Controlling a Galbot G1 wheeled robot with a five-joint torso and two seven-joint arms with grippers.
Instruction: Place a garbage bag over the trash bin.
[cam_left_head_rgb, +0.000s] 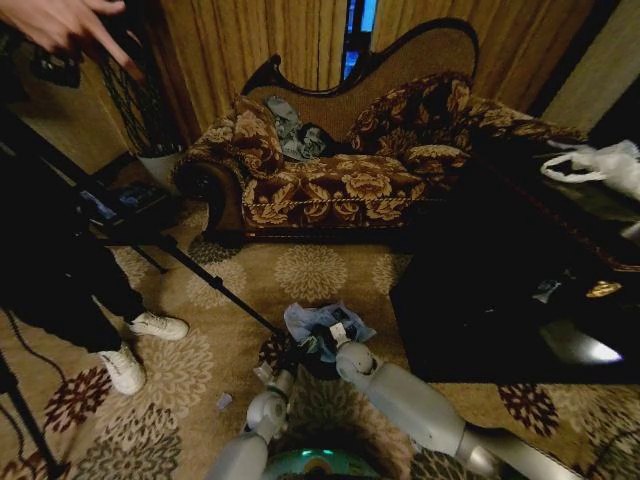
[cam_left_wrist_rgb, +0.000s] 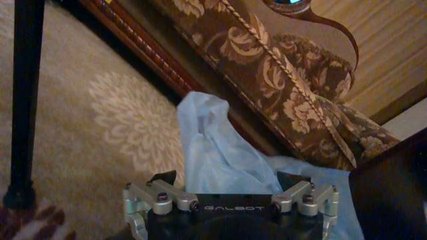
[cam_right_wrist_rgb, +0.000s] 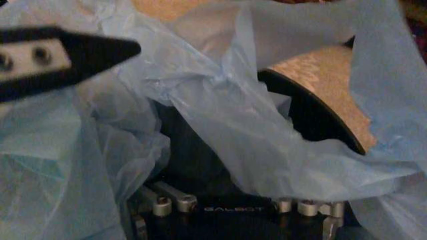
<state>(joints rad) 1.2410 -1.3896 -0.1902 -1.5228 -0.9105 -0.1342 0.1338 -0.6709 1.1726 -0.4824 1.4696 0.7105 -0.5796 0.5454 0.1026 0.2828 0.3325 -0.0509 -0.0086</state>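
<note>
The garbage bag (cam_left_head_rgb: 322, 322) lies crumpled on the patterned carpet (cam_left_head_rgb: 310, 272), draped over the trash bin (cam_left_head_rgb: 322, 352), right in front of both claws. Most of the bin is hidden under the blue film; in the head view little more than a dark patch shows between the two wrists.

The left claw (cam_left_head_rgb: 297, 352) reaches in from the near left side of the bin. In the left wrist view its fingers (cam_left_wrist_rgb: 162, 178) stand apart, with a peak of bag film (cam_left_wrist_rgb: 217, 150) rising in the gap between them. The film is not pinched but merely stands there, since the claw is fully open.

The right claw (cam_left_head_rgb: 334, 328) sits at the bag just past the left one, buried in the folds. In the right wrist view the blue film (cam_right_wrist_rgb: 220, 110) covers almost everything ahead of it; its own fingers are partly hidden, but they are fully open. A curved black bin rim (cam_right_wrist_rgb: 320, 117) peeks out through an opening in the film, with carpet beyond. A dark blurred finger (cam_right_wrist_rgb: 67, 57) of the other claw juts in at one side.

Beyond the bag stands a floral sofa (cam_left_head_rgb: 340, 180), and to the right a low black table (cam_left_head_rgb: 500, 300).
</note>
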